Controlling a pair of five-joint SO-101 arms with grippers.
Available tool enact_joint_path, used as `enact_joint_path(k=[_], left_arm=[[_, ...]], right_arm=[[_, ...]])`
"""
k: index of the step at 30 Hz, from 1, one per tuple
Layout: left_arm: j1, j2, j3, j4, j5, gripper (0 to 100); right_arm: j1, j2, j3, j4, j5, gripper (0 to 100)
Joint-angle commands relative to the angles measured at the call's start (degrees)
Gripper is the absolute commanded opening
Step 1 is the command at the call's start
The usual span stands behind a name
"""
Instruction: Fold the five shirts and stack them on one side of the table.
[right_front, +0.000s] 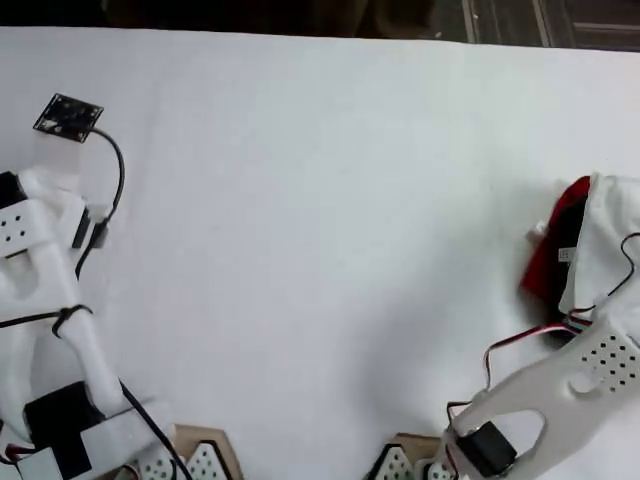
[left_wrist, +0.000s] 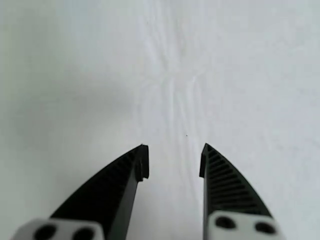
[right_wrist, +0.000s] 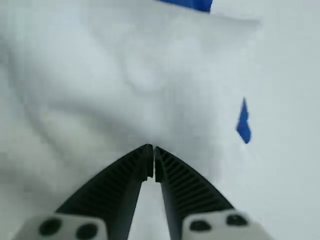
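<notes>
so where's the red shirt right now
In the high view the red shirt lies at the table's right edge, partly under a white shirt.

Going off the shirt pile (right_front: 556, 255) at the desk's (right_front: 320, 200) right edge: from the pile out toward the middle and the far side it's all bare white desk, so loads of room to pass. The right arm (right_front: 560, 385) hangs right over the pile, and its red-white wires (right_front: 520, 340) loop just beside it on the near side. Well apart from the pile, at the opposite edge, the left arm (right_front: 45, 290), a small black board (right_front: 67, 117) and its cable (right_front: 118, 170) crowd things.
</notes>
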Motion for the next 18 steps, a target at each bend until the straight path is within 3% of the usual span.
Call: enact_joint_path(k=[1, 6, 10, 15, 18], left_arm=[[-0.4, -0.7, -2.2, -0.4, -0.2, 19], [-0.6, -2.5, -2.5, -0.2, -0.2, 19], [-0.1, -12.5, -2.6, 2.1, -0.2, 19], [2.8, -28.9, 0.4, 5.1, -1.2, 19], [7.3, -36.4, 8.5, 5.5, -5.0, 19]], right_arm=[[0.7, 3.0, -4.3, 0.3, 0.3, 2.3], [0.6, 3.0, -13.4, 1.1, 0.1, 2.3], [0.7, -1.0, -17.8, 1.8, -0.2, 2.3], [1.0, -10.4, -16.3, 1.9, -3.4, 2.3], [-1.4, -18.5, -7.4, 2.0, -3.3, 2.3]])
